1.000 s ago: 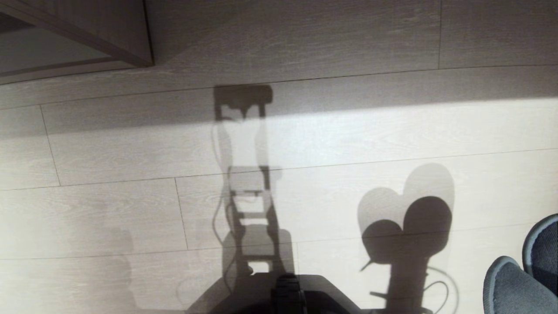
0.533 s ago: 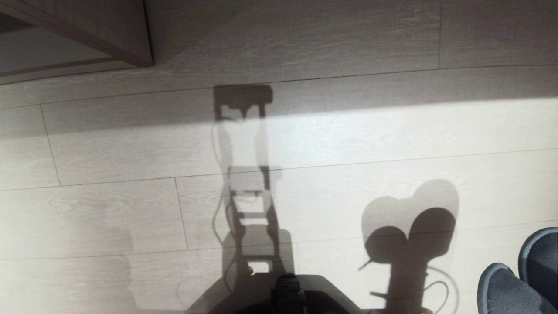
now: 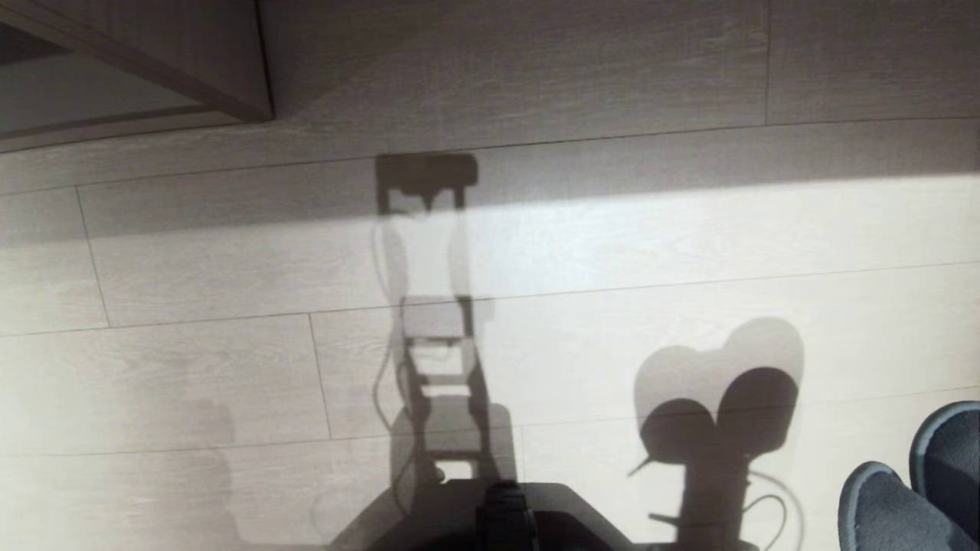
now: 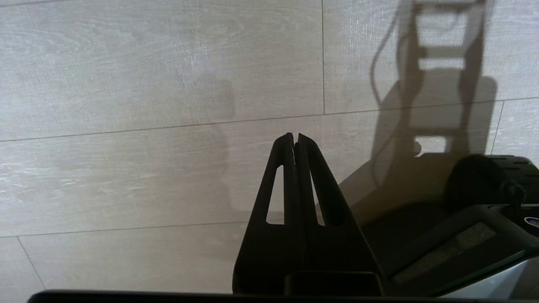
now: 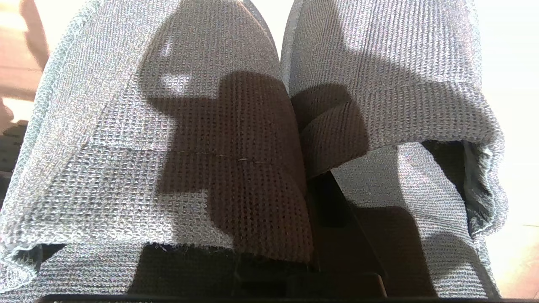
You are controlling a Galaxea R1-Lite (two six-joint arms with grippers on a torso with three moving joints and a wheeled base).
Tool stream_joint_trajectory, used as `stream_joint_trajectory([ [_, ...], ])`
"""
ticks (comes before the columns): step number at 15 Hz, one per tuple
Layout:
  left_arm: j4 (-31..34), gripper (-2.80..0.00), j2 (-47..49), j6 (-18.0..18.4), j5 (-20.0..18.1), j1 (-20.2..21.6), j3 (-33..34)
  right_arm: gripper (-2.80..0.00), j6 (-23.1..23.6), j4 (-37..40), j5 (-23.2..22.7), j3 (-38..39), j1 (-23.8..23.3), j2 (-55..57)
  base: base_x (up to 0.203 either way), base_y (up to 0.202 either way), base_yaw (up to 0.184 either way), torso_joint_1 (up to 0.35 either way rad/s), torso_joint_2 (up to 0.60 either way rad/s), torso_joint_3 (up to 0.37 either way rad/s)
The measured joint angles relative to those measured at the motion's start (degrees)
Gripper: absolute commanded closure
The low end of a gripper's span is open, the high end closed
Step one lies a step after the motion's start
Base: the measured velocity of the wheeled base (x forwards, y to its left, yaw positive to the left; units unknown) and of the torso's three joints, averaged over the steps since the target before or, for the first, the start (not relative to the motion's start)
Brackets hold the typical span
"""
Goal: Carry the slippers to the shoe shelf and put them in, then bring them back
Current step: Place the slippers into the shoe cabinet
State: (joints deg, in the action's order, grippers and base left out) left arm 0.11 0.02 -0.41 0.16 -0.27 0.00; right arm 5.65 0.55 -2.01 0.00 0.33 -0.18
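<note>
Ahead of you lies the floor (image 3: 612, 229), with the shoe shelf (image 3: 191, 69) at its far left corner, well apart from everything else. The slippers (image 3: 911, 490) sit side by side at your near right, toes pointing away from you, raised above the floor. Your base (image 3: 505, 513) is at the near middle, and the left gripper (image 4: 294, 141) hangs over the floor just left of it.

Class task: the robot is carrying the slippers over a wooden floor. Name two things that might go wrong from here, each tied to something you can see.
1. The right gripper pinches only the inner edges of the slippers; the soft knit might slip out.
2. The shoe shelf lies off at the far left, so turning could swing the hanging slippers loose.
</note>
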Motion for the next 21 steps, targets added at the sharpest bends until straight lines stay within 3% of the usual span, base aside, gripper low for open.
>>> stream_joint_trajectory([
  [4,0.02,0.0,0.0,-0.01,-0.01,0.0,0.0,0.0,-2.43,0.11,0.58,0.0,0.0,0.02,0.0,0.0,0.0,0.003,0.0,0.197],
  [21,-0.09,0.0,-0.1,-0.01,0.0,0.0,0.0,0.0,-2.54,0.08,0.63,0.0,0.0,0.05,0.0,0.0,0.0,0.001,0.0,0.201],
])
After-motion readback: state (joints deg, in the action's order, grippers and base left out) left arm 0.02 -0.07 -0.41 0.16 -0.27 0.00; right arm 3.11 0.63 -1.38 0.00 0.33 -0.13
